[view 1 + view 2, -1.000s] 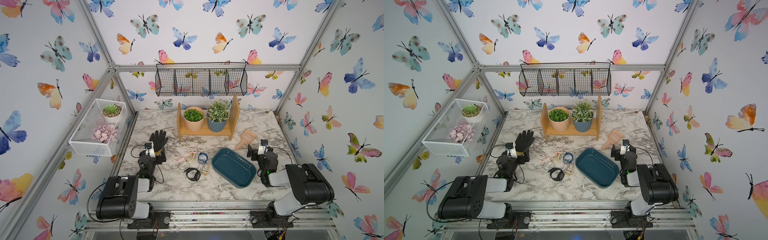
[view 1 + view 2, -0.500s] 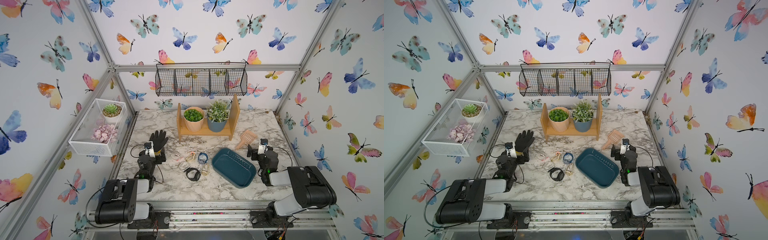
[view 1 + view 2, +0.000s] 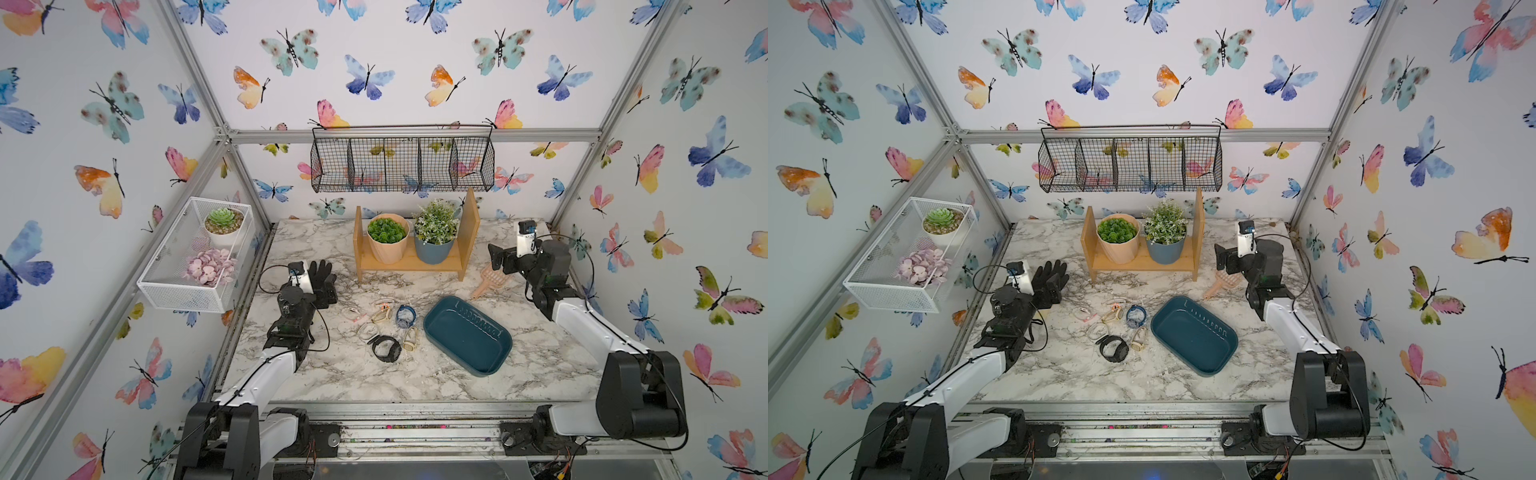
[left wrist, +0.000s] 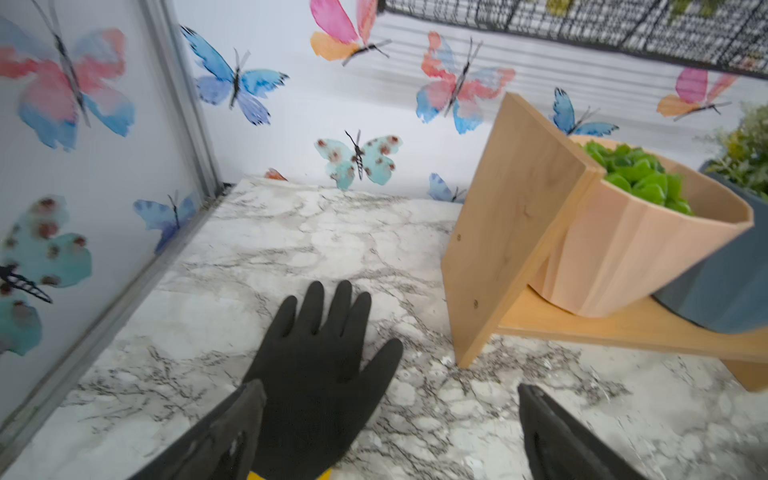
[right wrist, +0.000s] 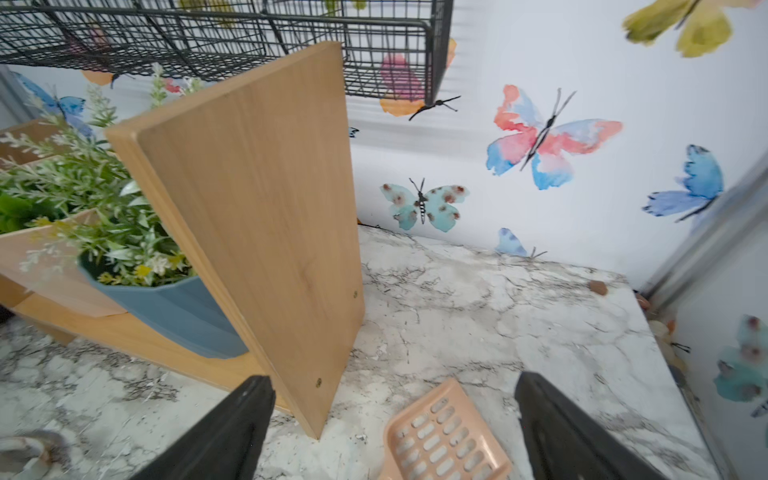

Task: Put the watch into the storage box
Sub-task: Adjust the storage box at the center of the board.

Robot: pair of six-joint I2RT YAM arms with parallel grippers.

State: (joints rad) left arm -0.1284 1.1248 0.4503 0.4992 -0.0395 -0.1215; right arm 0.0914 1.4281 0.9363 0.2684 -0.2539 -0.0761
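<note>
Several watches lie loose in the middle of the marble table, among them a black watch (image 3: 386,348) (image 3: 1113,348) and a blue watch (image 3: 405,316) (image 3: 1136,316). Just right of them sits the storage box (image 3: 465,340) (image 3: 1192,340), a shallow teal tray with nothing in it. My left gripper (image 3: 324,293) (image 3: 1052,293) (image 4: 388,399) stands open over a black glove (image 4: 316,365), left of the watches. My right gripper (image 3: 500,259) (image 3: 1225,259) (image 5: 392,390) hangs open behind the box, above a peach scoop (image 5: 440,436). Neither holds anything.
A wooden shelf (image 3: 409,262) with two potted plants stands at the back centre. Above it hangs a black wire basket (image 3: 401,160). A white mesh basket (image 3: 195,257) with a succulent is fixed to the left wall. The scoop (image 3: 486,280) lies behind the box.
Both arms have stretched out from their folded pose. The right gripper has risen and moved toward the back; the left has edged forward over the glove. Both stay open.
</note>
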